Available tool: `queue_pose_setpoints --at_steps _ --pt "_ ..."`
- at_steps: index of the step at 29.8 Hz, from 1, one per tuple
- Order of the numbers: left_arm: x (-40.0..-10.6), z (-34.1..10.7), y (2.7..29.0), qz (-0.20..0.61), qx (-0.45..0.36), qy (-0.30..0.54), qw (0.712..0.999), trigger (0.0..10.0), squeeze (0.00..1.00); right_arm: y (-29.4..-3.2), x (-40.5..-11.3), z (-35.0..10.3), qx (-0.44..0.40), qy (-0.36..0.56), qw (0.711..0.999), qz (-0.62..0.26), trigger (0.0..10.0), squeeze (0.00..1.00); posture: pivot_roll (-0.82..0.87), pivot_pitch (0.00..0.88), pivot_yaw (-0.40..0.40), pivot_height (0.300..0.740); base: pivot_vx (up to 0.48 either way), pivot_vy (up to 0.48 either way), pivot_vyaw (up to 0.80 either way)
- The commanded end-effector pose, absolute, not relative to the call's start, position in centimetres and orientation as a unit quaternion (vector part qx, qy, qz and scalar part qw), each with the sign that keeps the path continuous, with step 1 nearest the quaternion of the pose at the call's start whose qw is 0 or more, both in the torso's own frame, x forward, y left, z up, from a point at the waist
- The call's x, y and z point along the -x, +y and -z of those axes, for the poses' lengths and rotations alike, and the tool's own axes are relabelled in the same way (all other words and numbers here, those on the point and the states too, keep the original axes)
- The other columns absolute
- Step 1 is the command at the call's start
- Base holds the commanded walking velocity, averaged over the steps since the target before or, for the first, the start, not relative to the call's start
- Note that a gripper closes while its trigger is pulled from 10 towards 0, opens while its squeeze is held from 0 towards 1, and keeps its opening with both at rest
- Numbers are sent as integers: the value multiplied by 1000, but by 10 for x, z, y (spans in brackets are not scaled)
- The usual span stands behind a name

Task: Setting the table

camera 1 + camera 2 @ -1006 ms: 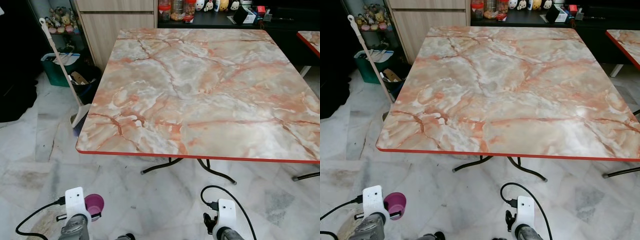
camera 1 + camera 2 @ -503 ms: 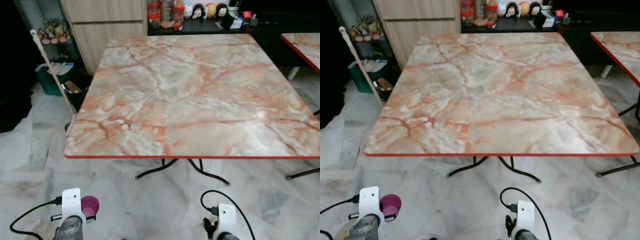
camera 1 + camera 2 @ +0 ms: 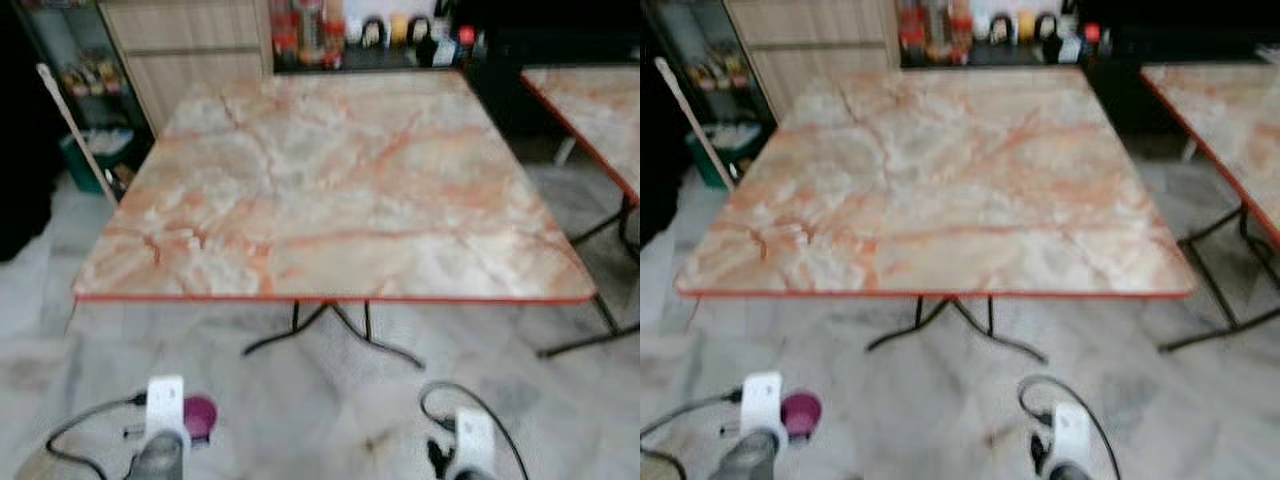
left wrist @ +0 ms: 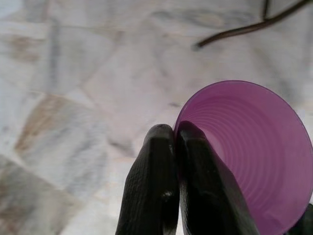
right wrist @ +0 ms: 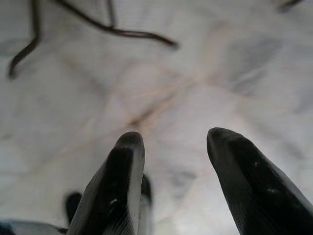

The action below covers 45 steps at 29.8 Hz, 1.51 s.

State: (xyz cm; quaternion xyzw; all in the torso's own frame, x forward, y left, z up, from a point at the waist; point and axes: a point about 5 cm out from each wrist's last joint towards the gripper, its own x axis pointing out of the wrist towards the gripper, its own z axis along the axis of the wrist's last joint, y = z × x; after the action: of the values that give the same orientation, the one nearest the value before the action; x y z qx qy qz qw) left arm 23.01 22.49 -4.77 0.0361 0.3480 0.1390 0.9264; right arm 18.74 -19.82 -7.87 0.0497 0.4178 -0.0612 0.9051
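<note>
Left hand (image 4: 175, 134): well above the pale marble floor (image 3: 300, 400), short of the desk's near edge, fingers pinched onto the rim of a purple plastic cup (image 4: 249, 152).
Right hand (image 5: 171, 142): beside it, fingers spread wide, holding nothing.
Desk: square orange-veined marble top with red edging (image 3: 330, 190), bare.

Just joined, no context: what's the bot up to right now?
The left tool is shut on the rim of a purple cup, held well above the floor. The right tool is open and holds nothing. The marble-pattern table is ahead with nothing set on it, so the cup has not been placed. The head views are blurred.
</note>
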Motion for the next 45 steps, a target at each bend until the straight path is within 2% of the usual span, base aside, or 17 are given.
queue_pose_setpoints --at_steps 1,5,20,25,45 --pt "-224 51 232 -152 -41 362 919 10000 0 -188 -184 82 -67 421 903 48 10000 0 -26 119 2 740 0 -442 0" --pt "-222 52 233 -155 -37 363 918 10000 0 -191 -185 81 -62 421 903 58 10000 0 -21 120 -4 740 0 -439 628" --pt "-223 51 232 -159 -34 363 917 10000 0 -190 -193 78 -56 418 905 56 10000 0 -12 127 -7 740 0 -437 0" --pt "-223 52 230 -156 -33 366 917 10000 0 -187 -196 76 -65 405 911 48 10000 0 -11 133 -8 740 0 -424 656" --pt "-223 52 227 -148 -35 368 917 10000 0 -191 -191 78 -70 415 904 72 10000 0 -13 136 -5 740 0 -423 0"
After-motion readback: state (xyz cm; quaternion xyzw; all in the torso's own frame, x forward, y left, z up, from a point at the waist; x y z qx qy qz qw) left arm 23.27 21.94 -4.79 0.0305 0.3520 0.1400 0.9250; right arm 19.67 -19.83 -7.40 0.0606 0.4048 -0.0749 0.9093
